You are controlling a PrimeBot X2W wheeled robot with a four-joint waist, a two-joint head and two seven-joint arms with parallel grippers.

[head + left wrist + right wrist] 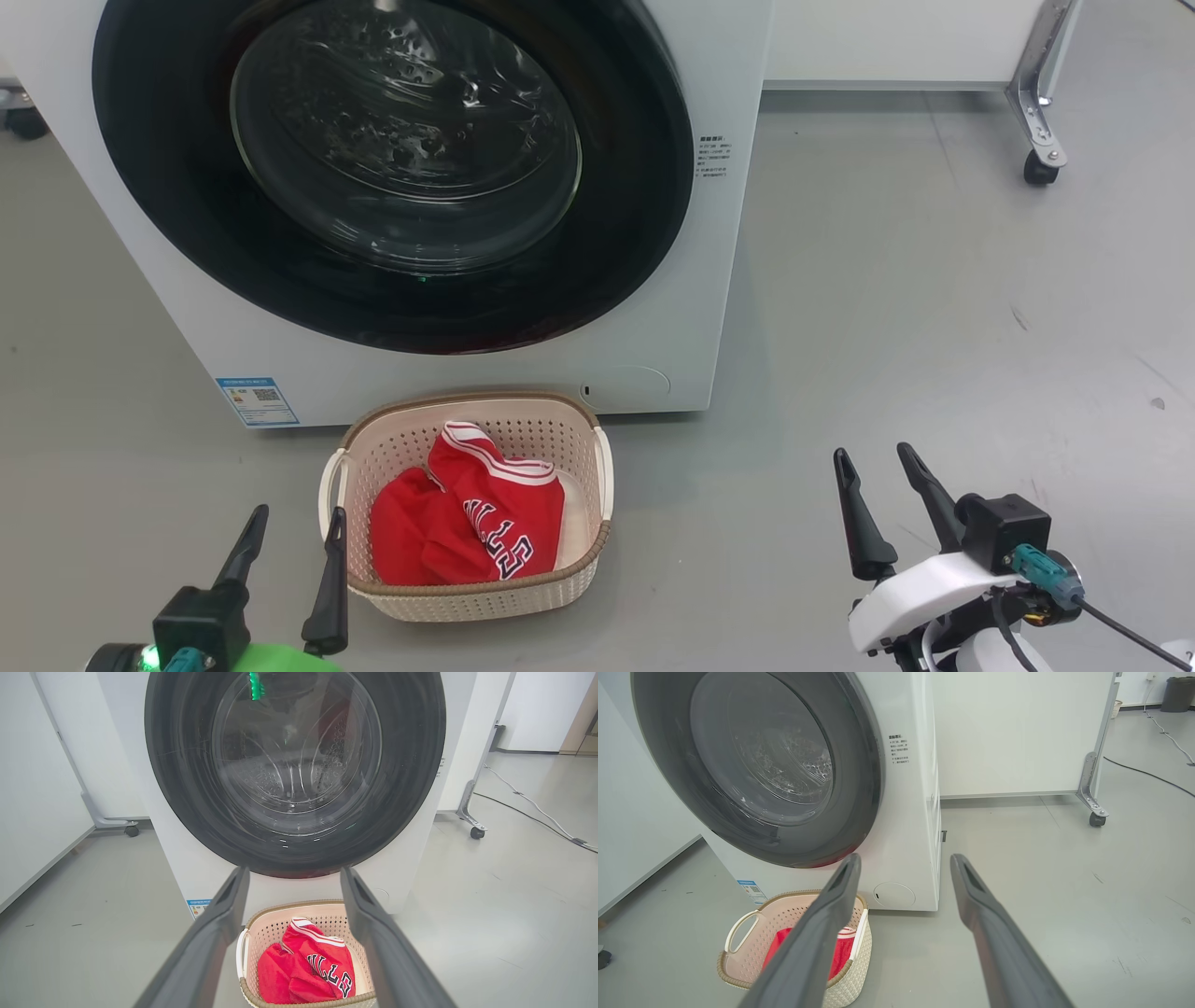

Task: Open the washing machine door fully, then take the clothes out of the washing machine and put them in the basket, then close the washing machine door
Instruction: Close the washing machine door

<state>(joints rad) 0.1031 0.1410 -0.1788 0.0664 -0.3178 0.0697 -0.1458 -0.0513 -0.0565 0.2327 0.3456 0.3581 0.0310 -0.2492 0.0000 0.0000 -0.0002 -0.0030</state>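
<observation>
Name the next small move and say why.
Likely just park the arms: the washing machine door looks shut on the washing machine, the clothes lie in the basket, and the left gripper and right gripper stand open, holding nothing.

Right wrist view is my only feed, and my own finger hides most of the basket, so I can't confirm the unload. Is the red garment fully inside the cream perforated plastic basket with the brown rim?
Observer: Yes. In the head view the bright red basketball jersey lies crumpled wholly inside the cream perforated plastic basket, with nothing draped over its brown rim.
Operator: Which side of it faces up?
Observer: The side with the dark, white-edged lettering and numerals.
Operator: And the other arm?
Observer: The left gripper is open and empty, with one finger close beside the basket's left white handle.
</observation>
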